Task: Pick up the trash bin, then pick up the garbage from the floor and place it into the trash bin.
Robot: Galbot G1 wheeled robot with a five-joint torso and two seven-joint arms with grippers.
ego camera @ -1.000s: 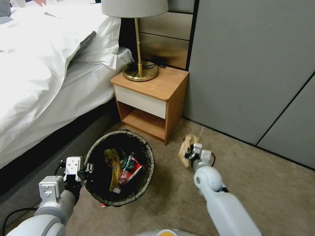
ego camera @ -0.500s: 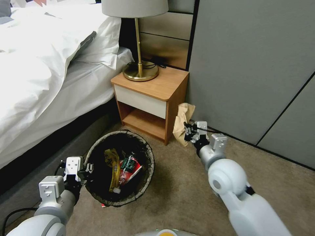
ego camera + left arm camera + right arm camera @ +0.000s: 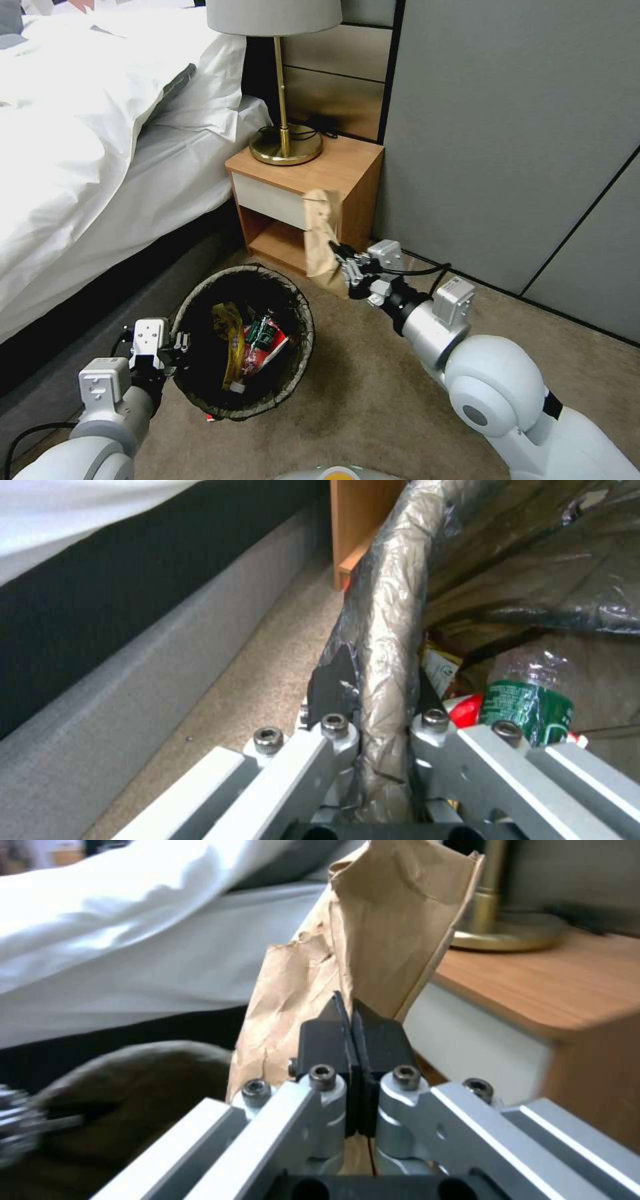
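Inspected at carpet level beside the bed. Left gripper [image 3: 175, 347] found clamped on the near-left rim of the trash bin [image 3: 301, 347], one finger inside and one outside the bag-covered lip, as confirmed in the left wrist view at the rim [image 3: 390, 630]. Bin seen on the carpet between the bed base and the nightstand [image 3: 347, 220], mouth open upward. Noted inside: a yellow wrapper [image 3: 230, 333], a red-and-white carton [image 3: 267, 353] and a green-labelled plastic bottle [image 3: 530, 712]. Right gripper [image 3: 341, 267] found shut flat on the lower part of a brown paper scrap [image 3: 320, 233], pads pressed together with the paper pinched between them; also checked in the right wrist view at the scrap [image 3: 373, 940]. Scrap held off the carpet, long axis roughly upright, upper end rising in front of the nightstand's front face. Key relation: bin mouth lying below and to the left of the held scrap, toward the robot; scrap judged just beyond the far-right rim, not yet over the opening. Right arm nearer the scrap, left arm committed to the bin. Print on the bottle label and on the wrappers present but not legible; no brand confirmed. No writing seen on the scrap. Lamp [image 3: 283, 140] noted on the nightstand top, well clear.
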